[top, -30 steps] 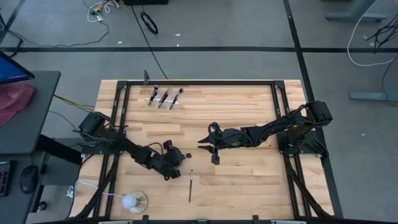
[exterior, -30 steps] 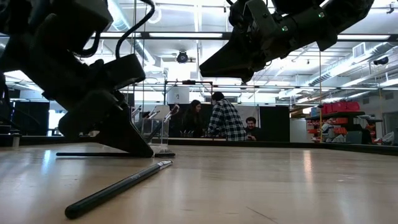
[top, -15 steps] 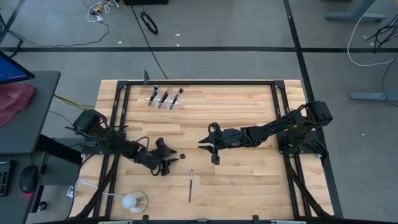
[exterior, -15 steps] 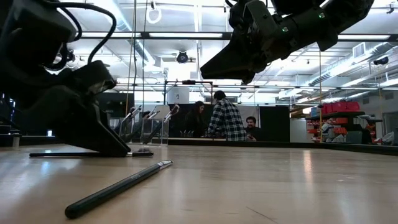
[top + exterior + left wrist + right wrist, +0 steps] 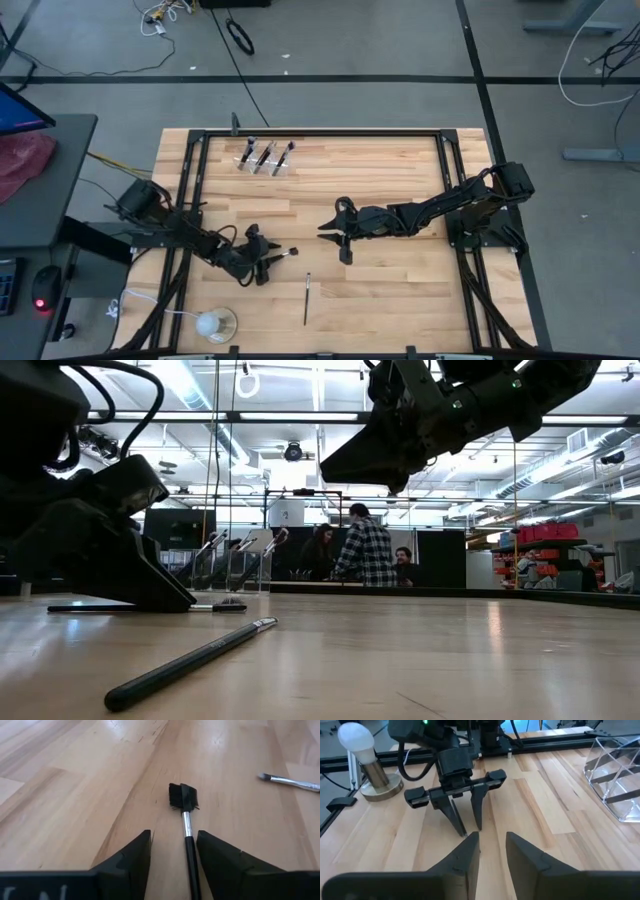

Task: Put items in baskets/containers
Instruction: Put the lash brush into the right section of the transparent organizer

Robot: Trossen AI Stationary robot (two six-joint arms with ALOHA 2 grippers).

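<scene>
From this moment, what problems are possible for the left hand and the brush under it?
1. The left hand is open around the flat-head brush, which lies on the table nearer one finger; closing may push or roll it instead of gripping.
2. A second brush lies loose nearby and may be knocked.
3. The clear holder is far across the table, so a weak grip may drop the brush on the way.

The left gripper (image 5: 268, 262) sits low at the worktop (image 5: 400, 290), its fingers (image 5: 454, 815) parted and tips down. The right gripper (image 5: 337, 232) hangs above the middle, fingers (image 5: 465, 855) slightly apart.
</scene>
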